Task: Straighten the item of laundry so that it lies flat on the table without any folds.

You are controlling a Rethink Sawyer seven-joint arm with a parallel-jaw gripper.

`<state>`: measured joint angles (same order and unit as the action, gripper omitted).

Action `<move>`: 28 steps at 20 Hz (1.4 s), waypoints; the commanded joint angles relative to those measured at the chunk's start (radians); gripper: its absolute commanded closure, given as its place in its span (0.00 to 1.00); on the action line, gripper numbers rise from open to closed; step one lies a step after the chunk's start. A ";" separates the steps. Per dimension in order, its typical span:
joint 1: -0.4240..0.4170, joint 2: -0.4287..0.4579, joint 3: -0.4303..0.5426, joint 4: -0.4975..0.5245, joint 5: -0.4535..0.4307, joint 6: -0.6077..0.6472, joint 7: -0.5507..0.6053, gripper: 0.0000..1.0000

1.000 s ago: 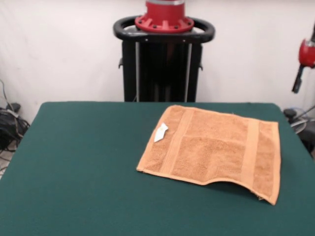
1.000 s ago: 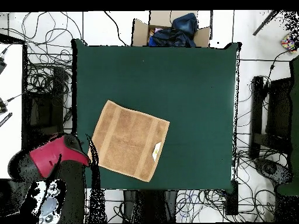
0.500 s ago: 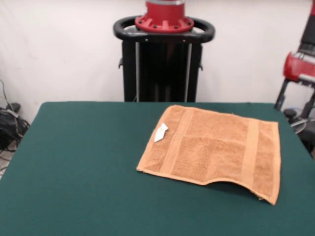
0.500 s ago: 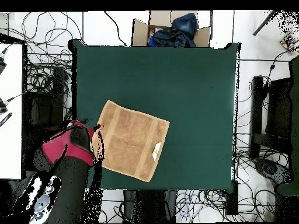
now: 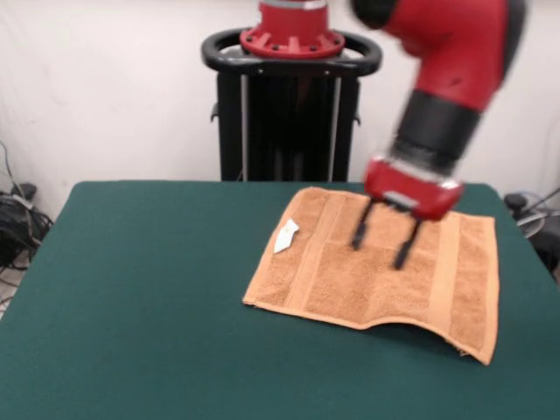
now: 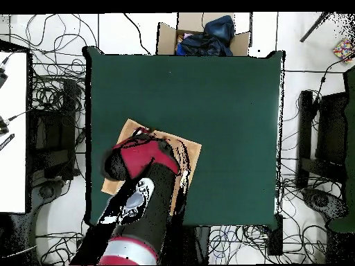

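gripper above towel: position and state

in the front view, the near edge of the towel (image 5: 385, 262) is not flat: toward the right corner it lifts off the table (image 5: 131, 297) and casts a shadow beneath. this raised edge is the likely remaining defect. the towel lies on the right half of the table in this view, long axis running left to right, slightly skewed to the table edges. flat woven bands cross it near each short end. a small white tag (image 5: 286, 235) sits at the left end.

farther back, the gripper (image 5: 382, 234) hangs over the middle of the towel, fingers pointing down, parted and empty. contact with the cloth cannot be determined. the lifted edge lies nearer the camera than the gripper and to its right in this view.

in the overhead view the arm (image 6: 142, 201) covers most of the towel.
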<state>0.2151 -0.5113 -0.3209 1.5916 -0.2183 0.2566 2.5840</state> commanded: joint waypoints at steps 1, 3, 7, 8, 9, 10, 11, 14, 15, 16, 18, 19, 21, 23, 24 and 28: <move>-0.086 0.075 0.075 0.044 -0.115 -0.084 -0.064 0.00; -0.127 0.087 0.093 0.034 -0.150 -0.120 -0.072 0.00; -0.189 0.106 0.150 0.019 -0.193 -0.113 -0.085 0.00; -0.201 0.117 0.167 0.013 -0.200 -0.112 -0.084 0.00; -0.213 0.129 0.183 0.008 -0.208 -0.111 -0.083 0.00; -0.250 0.132 0.237 0.015 -0.209 -0.086 -0.105 0.00; -0.281 0.127 0.279 0.029 -0.210 -0.074 -0.116 0.00; -0.356 0.121 0.377 0.055 -0.206 -0.005 -0.157 0.00; -0.386 0.122 0.413 0.065 -0.203 0.025 -0.175 0.00; -0.424 0.123 0.458 0.079 -0.201 0.045 -0.192 0.00; -0.452 0.124 0.495 0.090 -0.211 0.052 -0.203 0.00; -0.461 0.124 0.509 0.094 -0.215 0.059 -0.206 0.00; -0.482 0.127 0.537 0.096 -0.224 0.076 -0.215 0.00; -0.494 0.129 0.555 0.094 -0.240 0.087 -0.222 0.00; -0.497 0.130 0.559 0.093 -0.245 0.100 -0.226 0.00; -0.484 0.127 0.545 0.080 -0.273 0.144 -0.226 0.00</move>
<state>-0.2858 -0.4125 0.0659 1.6114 -0.4353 0.2581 2.5728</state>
